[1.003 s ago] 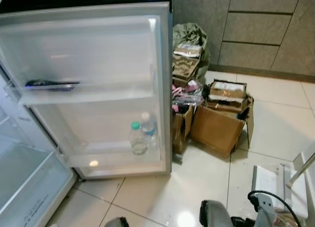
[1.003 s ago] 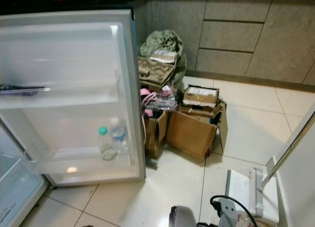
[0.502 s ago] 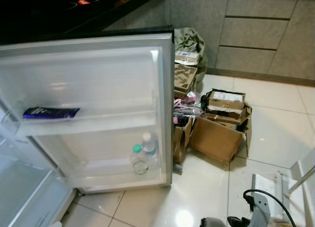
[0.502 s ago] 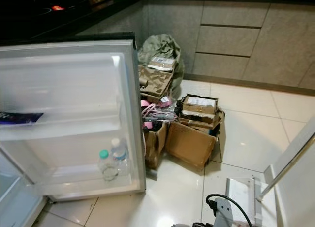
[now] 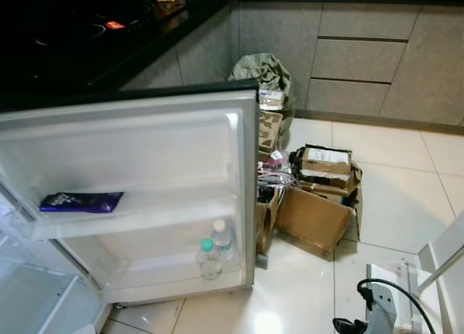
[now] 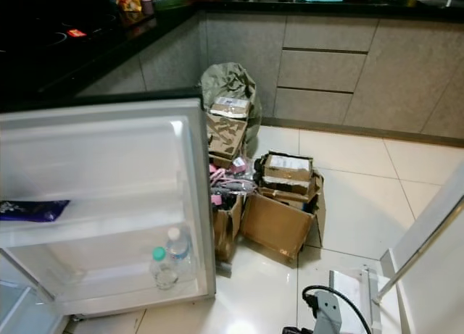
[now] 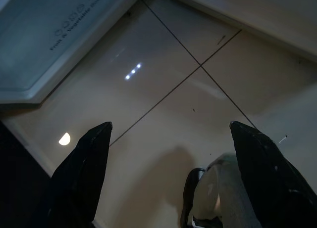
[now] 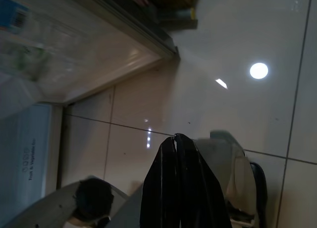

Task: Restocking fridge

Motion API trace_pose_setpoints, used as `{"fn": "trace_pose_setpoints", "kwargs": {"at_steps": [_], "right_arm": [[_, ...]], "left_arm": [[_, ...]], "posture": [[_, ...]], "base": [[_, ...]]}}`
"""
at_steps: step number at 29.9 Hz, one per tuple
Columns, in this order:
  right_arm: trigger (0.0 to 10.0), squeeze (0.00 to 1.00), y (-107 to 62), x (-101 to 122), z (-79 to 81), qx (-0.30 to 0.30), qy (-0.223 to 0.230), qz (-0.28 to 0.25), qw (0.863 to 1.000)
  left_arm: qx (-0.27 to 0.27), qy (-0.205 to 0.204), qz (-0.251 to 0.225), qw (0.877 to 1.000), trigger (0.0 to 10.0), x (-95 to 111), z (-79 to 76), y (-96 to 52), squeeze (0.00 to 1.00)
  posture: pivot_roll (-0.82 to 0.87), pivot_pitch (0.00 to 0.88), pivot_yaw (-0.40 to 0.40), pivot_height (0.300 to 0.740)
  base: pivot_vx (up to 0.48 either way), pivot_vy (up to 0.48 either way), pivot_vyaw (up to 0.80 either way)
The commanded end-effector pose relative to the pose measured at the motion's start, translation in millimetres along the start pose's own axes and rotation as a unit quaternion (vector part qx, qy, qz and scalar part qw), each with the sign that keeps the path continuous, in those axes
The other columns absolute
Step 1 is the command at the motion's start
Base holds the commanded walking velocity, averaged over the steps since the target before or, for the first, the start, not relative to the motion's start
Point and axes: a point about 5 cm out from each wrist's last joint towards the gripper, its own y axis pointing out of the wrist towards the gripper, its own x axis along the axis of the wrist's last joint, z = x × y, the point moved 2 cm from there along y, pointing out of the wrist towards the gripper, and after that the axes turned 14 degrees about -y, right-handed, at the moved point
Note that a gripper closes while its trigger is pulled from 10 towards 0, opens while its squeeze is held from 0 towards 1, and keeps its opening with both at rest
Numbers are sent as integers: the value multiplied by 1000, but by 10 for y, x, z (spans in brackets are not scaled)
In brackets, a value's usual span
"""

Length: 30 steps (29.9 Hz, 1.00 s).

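Fridge door [image 5: 145, 153] stands open; on its lower shelf, at 6 o'clock in the left eye view, two water bottles [image 5: 211, 251] are stood touching. Judged light, smooth, slippery and crushable; best gripped mid-body. Left pincer [image 7: 168, 154] is held wide above floor tiles [image 7: 188, 89]; right pincer [image 8: 179, 183] is pressed closed, empty.

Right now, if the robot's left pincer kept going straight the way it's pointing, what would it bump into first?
Most likely the floor. The left pincer hangs open, pointing down at bare floor tiles, with nothing between its fingers. The fridge's drawer front lies off to one side of that line. How far the floor is can't be judged.
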Motion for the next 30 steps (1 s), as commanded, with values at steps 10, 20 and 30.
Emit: {"fn": "trace_pose_setpoints", "kwargs": {"at_steps": [10,20,30], "right_arm": [[10000,0,14,27,1,-7,8,-5,1000],[10000,0,16,18,2,-9,13,-1,1000],[10000,0,16,36,17,5,15,-9,1000]], "left_arm": [[2,5,19,1000,10000,-109,-38,-9,0],[3,13,23,1000,10000,-123,-45,-9,0],[1,15,27,1000,10000,-146,-50,-13,0]], "posture": [[-94,0,15,680],[-94,0,16,680],[-94,0,16,684]], "base": [[-358,0,0],[0,0,0],[0,0,0]]}}
